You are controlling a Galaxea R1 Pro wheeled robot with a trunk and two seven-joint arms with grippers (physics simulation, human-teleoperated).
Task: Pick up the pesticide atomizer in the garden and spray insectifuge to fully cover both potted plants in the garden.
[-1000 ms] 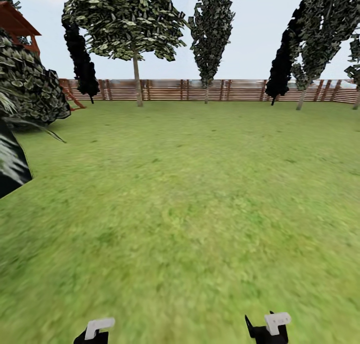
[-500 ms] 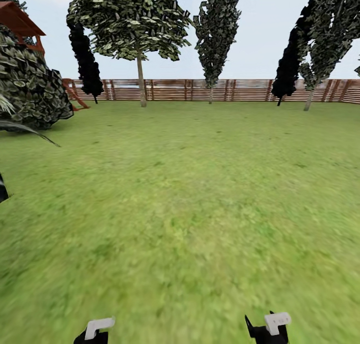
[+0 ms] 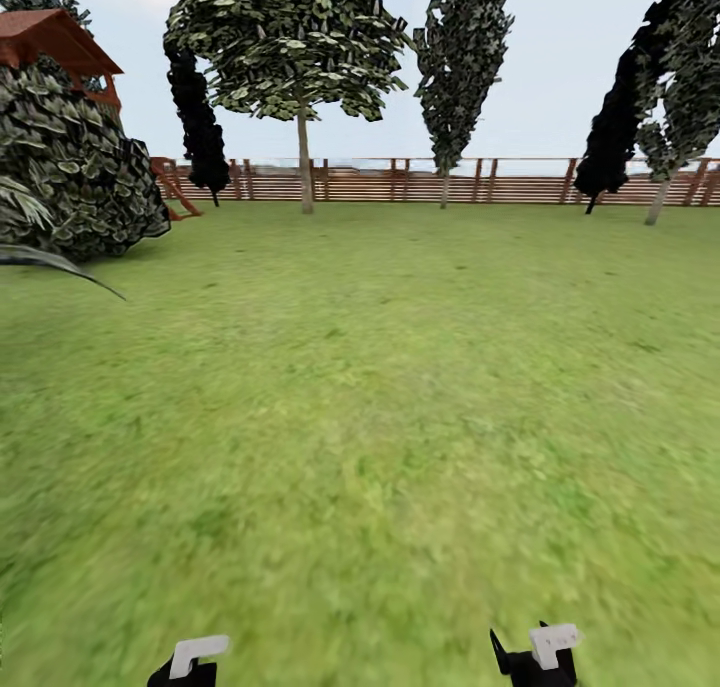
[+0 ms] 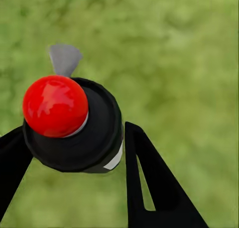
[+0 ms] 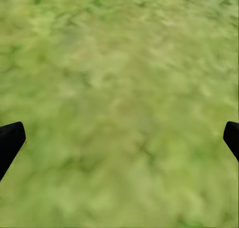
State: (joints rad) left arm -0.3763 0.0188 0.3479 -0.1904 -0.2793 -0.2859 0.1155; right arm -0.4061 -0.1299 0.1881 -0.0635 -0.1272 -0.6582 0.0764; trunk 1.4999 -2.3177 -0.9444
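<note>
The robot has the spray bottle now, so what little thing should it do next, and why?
Probably keep turning to look for the potted plants. The left gripper grips the atomizer, red tip up, but the head view holds just lawn, trees, the fence, and a playhouse, a big bush and long leaves at the left. The right gripper hangs open over grass, so nothing is in spraying range yet.

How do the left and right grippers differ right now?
The left gripper has its jaws shut on the pesticide atomizer, whose red top faces the wrist camera; the right gripper holds nothing. The left jaws sit close against the bottle; the right jaws stand wide apart at the picture's edges. Both hang over the lawn, low in the head view, with black fingers.
</note>
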